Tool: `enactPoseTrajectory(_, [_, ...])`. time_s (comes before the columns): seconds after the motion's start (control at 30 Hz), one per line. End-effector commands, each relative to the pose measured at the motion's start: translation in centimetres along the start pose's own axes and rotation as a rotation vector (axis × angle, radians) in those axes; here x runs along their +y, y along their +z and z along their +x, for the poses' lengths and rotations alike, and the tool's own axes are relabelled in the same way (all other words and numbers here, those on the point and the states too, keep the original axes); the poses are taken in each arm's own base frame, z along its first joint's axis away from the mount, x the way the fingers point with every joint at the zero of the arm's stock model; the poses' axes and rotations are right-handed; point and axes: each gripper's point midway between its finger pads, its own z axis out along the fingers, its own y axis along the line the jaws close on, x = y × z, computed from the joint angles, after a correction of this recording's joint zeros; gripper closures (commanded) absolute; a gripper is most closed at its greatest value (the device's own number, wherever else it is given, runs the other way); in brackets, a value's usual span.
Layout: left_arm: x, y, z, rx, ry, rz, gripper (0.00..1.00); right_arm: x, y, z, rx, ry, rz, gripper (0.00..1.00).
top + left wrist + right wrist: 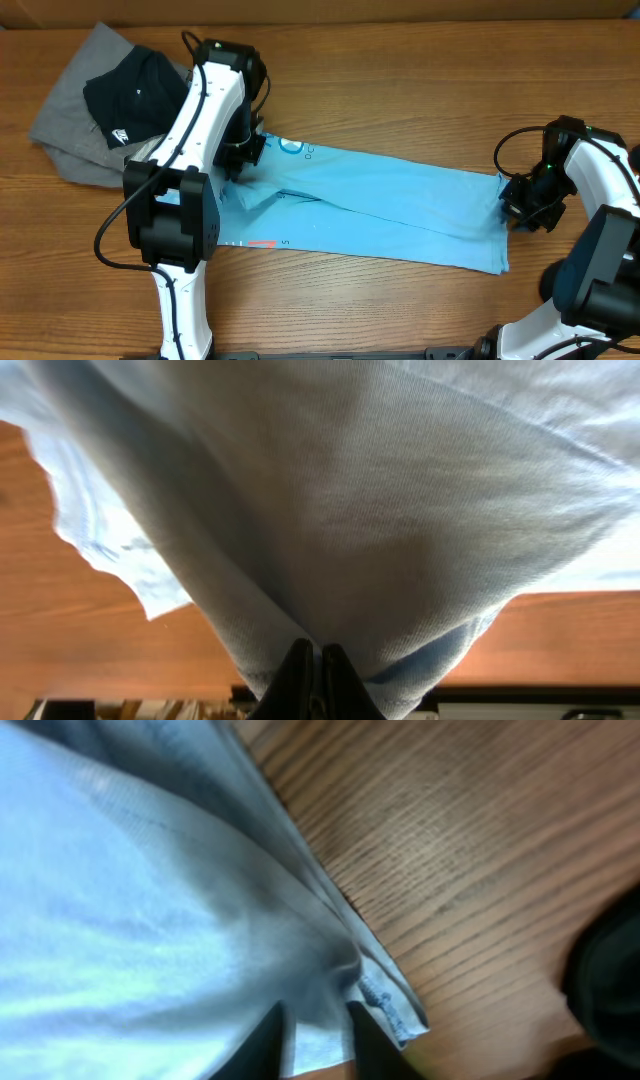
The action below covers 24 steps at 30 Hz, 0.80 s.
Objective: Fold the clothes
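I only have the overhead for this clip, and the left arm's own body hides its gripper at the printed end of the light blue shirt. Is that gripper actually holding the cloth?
Observer: Yes. In the left wrist view the left gripper is shut on the light blue shirt, and a fold of cloth fans out from between its closed fingers.
Operator: And the right gripper at the other end, is it clamped too?
Observer: It looks open rather than clamped. Its wrist view shows the right gripper with fingers apart. The shirt's stitched hem edge passes between them, and the bare wood of the table lies just beside it.
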Motion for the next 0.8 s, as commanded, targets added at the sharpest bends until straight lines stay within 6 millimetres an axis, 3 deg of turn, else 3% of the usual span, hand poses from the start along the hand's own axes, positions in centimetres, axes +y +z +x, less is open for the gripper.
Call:
enactPoseTrajectory(0.0, [0.1, 0.3, 0.7, 0.022, -0.017, 0.006, 0.96, -0.1, -0.5, -0.2, -0.034, -0.006, 0.002, 0.50])
enactPoseTrajectory(0.23, [0.1, 0.3, 0.7, 0.021, -0.017, 0.006, 0.92, 2.4, -0.7, -0.7, -0.044, -0.051, -0.130, 0.44])
enactPoseTrajectory(0.37, [0.0, 0.3, 0.6, 0.020, -0.017, 0.006, 0.93, 3.9, -1.1, -2.3, -0.108, -0.063, -0.202, 0.44])
enactPoseTrajectory(0.57, [0.1, 0.3, 0.3, 0.004, -0.023, 0.007, 0.93, 2.7, -1.4, -6.0, -0.268, 0.047, -0.131, 0.44])
enactPoseTrajectory(0.77, [0.1, 0.3, -0.2, -0.014, -0.028, 0.007, 0.93, 3.7, -1.1, -7.9, -0.327, 0.039, -0.158, 0.58])
